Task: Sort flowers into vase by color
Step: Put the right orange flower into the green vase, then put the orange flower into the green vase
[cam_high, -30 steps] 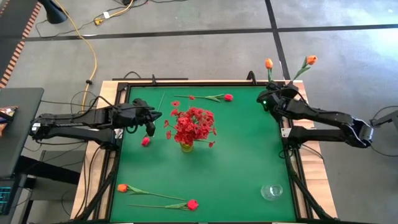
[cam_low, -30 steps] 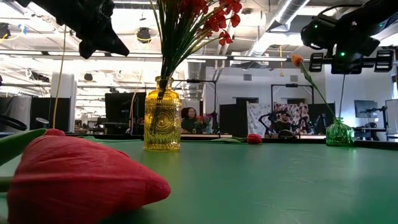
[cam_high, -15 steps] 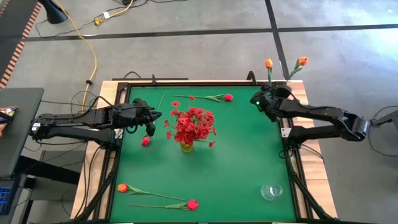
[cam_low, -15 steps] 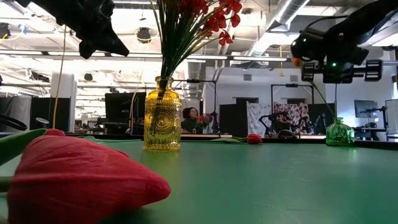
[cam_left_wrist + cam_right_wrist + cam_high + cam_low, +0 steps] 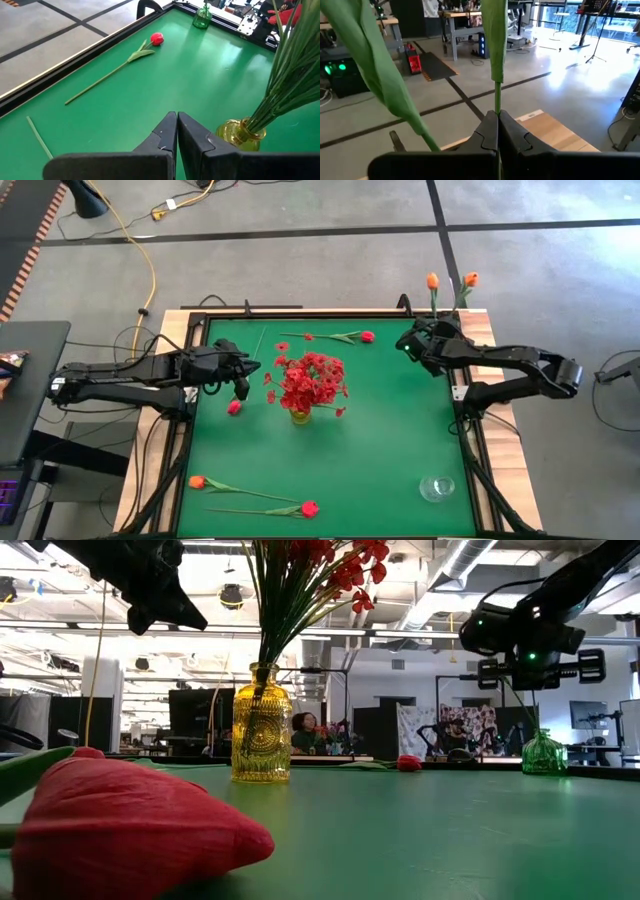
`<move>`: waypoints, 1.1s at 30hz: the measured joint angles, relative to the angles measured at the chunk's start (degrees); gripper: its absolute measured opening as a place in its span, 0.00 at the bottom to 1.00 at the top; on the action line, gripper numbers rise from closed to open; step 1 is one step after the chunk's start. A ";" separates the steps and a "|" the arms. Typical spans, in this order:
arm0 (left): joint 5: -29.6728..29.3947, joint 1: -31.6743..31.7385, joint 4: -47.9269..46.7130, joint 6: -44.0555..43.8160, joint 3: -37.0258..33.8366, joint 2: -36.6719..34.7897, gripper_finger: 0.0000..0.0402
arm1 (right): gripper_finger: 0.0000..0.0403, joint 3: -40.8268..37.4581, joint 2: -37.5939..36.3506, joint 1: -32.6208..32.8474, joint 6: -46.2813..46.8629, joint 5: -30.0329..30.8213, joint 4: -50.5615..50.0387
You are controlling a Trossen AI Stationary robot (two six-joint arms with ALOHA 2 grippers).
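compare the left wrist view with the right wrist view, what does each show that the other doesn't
Only the left wrist view shows the green table, a red tulip lying on it, the yellow vase holding green stems, and a green vase at the far corner. Only the right wrist view shows a green stem pinched in the right gripper, a broad leaf, and the room's floor and desks beyond. Both share a shut pair of dark fingers at the bottom; the left gripper holds nothing.

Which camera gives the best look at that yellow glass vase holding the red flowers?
The low view: the yellow glass vase stands side-on, whole. The high view mostly hides it under the red flowers; the left wrist view catches only its neck; the right wrist view misses it.
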 joint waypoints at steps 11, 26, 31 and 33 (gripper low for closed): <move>0.00 0.00 0.00 0.11 0.00 0.02 0.00 | 0.12 0.00 -0.12 0.03 -1.71 -0.72 -0.26; 0.00 0.00 -0.01 0.17 0.00 0.00 0.00 | 0.28 1.22 -0.14 3.64 -13.95 -0.18 -0.11; 0.02 0.00 0.00 0.19 0.00 0.00 0.00 | 0.36 2.78 -0.14 5.52 -20.22 -0.15 -0.13; 0.21 0.02 0.00 0.20 0.00 0.00 0.00 | 0.39 3.53 -0.14 6.47 -23.18 -0.14 -0.13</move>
